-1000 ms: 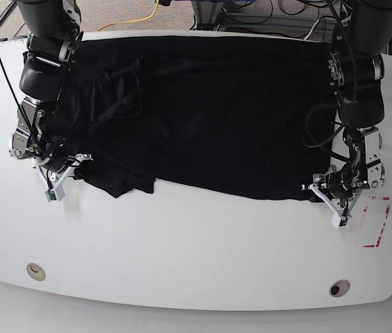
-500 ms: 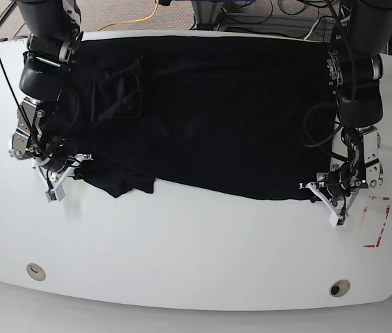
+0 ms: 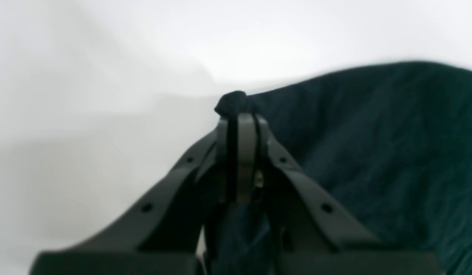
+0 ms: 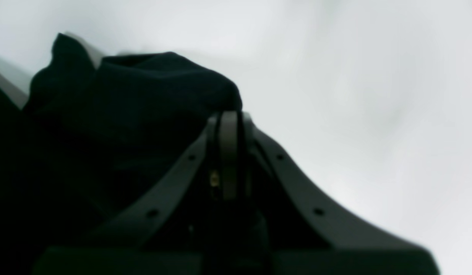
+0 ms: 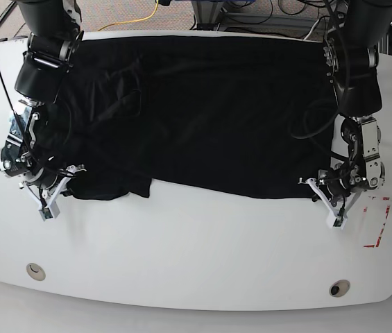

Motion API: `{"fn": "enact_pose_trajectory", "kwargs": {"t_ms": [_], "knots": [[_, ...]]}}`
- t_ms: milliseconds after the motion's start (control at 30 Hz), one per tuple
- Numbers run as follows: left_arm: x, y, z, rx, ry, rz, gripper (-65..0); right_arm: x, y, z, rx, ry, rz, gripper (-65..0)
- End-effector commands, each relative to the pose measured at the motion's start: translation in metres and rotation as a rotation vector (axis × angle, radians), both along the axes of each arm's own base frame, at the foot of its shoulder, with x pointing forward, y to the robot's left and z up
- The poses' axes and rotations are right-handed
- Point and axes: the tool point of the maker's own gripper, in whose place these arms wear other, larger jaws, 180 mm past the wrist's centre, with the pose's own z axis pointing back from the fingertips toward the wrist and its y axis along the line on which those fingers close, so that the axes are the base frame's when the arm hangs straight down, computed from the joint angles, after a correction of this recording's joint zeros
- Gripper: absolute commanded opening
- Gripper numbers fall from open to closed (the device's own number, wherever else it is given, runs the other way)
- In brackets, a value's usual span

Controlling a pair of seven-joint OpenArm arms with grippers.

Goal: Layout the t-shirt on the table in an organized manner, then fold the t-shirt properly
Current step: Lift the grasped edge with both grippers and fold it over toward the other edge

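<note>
The plain black short-sleeved fabric t-shirt (image 5: 202, 111) lies spread wide across the far half of the large smooth white table (image 5: 196, 243), its far edge along the table's back edge and its near edge running unevenly between the two arms, with a rumpled patch towards the base view's left. In the base view the left gripper (image 5: 336, 211) sits at the shirt's near corner on that view's right, just beside the red tape outline (image 5: 379, 222) on the table; the right gripper (image 5: 48, 202) sits at the shirt's opposite near corner. In the left wrist view the left gripper (image 3: 241, 126) has its jaws pressed together, pinching a small bunched nub of the black cloth (image 3: 373, 145) at their tips. In the right wrist view the right gripper (image 4: 229, 122) is likewise closed tight, with a fold of the dark fabric (image 4: 144, 91) gathered at and over its tips.
</note>
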Motion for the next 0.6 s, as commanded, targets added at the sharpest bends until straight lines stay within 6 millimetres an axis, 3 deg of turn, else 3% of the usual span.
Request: {"fn": "enact_pose_trajectory", "kwargs": {"t_ms": [0, 233, 567], "knots": [[0.016, 0.004, 0.034, 0.021, -0.089, -0.009, -65.0, 0.01, -0.017, 0.03, -0.025, -0.071, -0.031, -65.0], [0.011, 0.004, 0.051, 0.063, -0.119, -0.026, -65.0, 0.007, -0.033, 0.049, -0.061, -0.095, -0.066, -65.0], [0.0, -0.004, 0.064, 0.112, -0.157, -0.113, -65.0, 0.004, -0.046, 0.06, -0.109, -0.099, -0.071, -65.0]]}}
